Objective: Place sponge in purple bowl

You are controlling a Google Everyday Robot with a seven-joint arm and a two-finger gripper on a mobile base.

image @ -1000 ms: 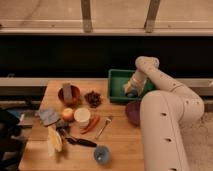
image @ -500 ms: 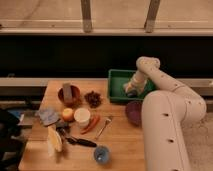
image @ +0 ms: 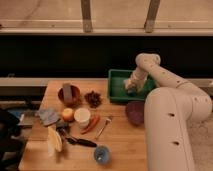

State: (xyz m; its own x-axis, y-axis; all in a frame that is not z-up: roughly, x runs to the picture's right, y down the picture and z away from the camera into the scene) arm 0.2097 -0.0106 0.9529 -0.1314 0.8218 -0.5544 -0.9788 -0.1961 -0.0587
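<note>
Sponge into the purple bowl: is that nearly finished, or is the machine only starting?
Early stage. Done: nothing yet, since the purple bowl looks empty. In hand: the gripper is down inside the green tray, apparently at the pickup, though I cannot make out the sponge itself. Left: lift it, carry it across to the bowl and let go.

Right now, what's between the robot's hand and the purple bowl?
In the camera view, just the green bin's front wall separates the gripper, down in the bin, from the purple bowl.
</note>
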